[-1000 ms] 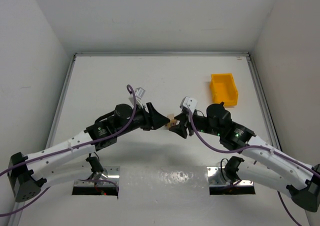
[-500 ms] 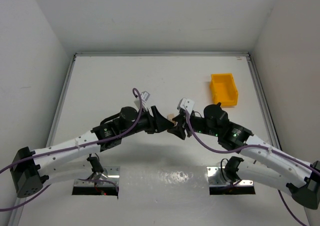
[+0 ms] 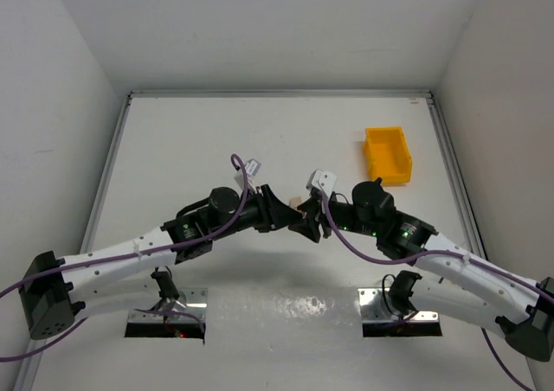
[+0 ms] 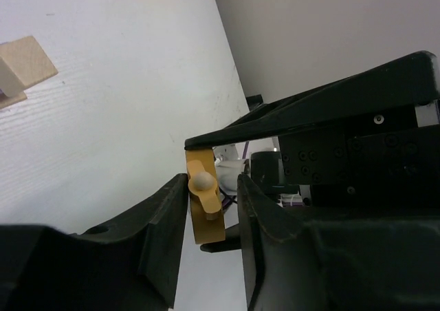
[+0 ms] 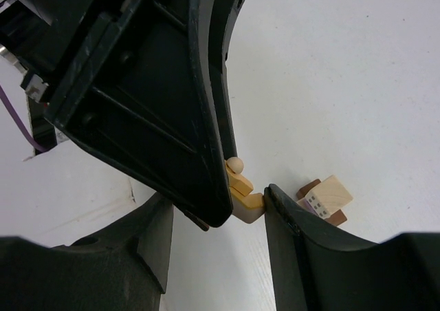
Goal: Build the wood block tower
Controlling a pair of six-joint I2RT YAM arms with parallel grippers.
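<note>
White surface (image 3: 190, 149) and pale walls frame the two arms, which meet near its middle. We see the left end effector (image 4: 211, 181) with its fingers on either side of a peg-shaped block (image 4: 205, 204), yellow-tan with a round knob. One finger lies against it and a sliver of gap shows at the other, so its jaws stand slightly apart and are not clamped. The right end effector (image 3: 303, 221) is clamped on that same block end to end. In the left wrist view we see one of its fingers pressing the block's top. Just beside the right fingers, on the surface, we find a small heap of wood blocks (image 5: 323, 199), a light tan one lying over darker brown ones. Well apart, toward the far right, sits a yellow bin (image 3: 388, 155).
</note>
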